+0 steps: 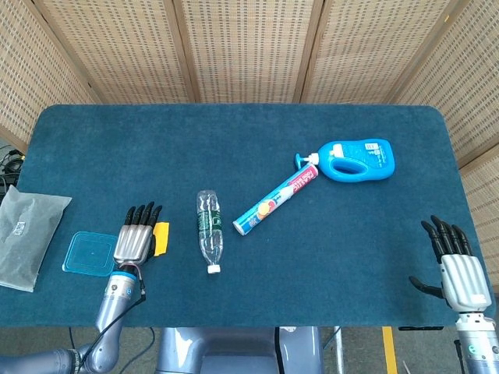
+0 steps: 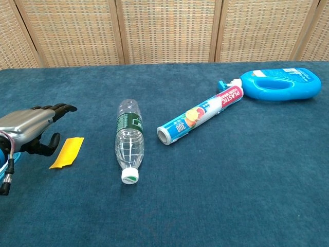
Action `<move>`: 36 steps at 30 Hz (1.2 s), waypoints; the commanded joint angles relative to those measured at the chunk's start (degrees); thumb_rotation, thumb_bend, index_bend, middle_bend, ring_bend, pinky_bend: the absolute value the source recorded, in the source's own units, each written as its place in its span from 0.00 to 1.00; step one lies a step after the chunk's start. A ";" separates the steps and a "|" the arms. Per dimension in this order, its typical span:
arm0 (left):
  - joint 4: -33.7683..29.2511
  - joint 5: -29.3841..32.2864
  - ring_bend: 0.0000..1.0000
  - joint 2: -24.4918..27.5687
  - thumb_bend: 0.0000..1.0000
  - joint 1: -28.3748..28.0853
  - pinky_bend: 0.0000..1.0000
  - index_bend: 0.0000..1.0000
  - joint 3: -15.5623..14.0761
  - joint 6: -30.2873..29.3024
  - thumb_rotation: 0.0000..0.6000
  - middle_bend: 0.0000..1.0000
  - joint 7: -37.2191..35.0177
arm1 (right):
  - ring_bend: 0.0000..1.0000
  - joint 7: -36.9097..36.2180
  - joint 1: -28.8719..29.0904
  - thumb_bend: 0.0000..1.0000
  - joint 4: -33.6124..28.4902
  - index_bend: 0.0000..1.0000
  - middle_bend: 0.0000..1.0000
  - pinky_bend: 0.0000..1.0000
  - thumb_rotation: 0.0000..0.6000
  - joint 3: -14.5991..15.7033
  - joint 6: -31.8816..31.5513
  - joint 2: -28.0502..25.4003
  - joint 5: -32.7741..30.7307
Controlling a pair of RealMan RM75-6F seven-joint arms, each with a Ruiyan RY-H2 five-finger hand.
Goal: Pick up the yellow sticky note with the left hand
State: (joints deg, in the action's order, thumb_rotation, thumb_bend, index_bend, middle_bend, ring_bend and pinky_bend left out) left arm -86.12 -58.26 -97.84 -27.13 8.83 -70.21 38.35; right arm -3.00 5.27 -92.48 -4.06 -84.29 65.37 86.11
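L hand: hovers at the table's near-left edge, fingers apart and stretched fwd, thumb hanging under; I hold nothing.
Note: yellow strip, flat on the cloth just right of my L hand, apart from it in the chest view. In the head view it sits right against my fingers, so can't tell for sure if there's contact.
Risk 1: note is thin and flat on fuzzy cloth; I judge fingertips could slide over it and only push it, no edge to catch.
Risk 2: a push right sends it toward the bottle, which lies near and could roll if nudged.
Risk 3: thumb under the palm may drag the cloth or crumple the note if I press down hard.
Risk 4: blue lid lies just left of my hand; a sloppy re-aim could knock it.
R hand: far right at the table edge, fingers apart, idle, no conflict.
Far stuff: wrap roll and blue jug, almost end to end, no threat.
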 commanded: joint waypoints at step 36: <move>3.47 -3.38 0.00 -2.15 0.37 3.47 0.00 0.14 -5.03 -1.39 1.00 0.00 -3.12 | 0.00 0.23 -0.06 0.00 -0.51 0.00 0.00 0.00 1.00 0.07 -0.04 -0.05 0.07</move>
State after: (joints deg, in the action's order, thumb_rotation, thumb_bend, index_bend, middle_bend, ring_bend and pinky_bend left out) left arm -82.71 -61.58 -99.91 -23.67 3.85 -71.60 35.17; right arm -2.76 5.22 -92.99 -4.00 -84.33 65.33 86.17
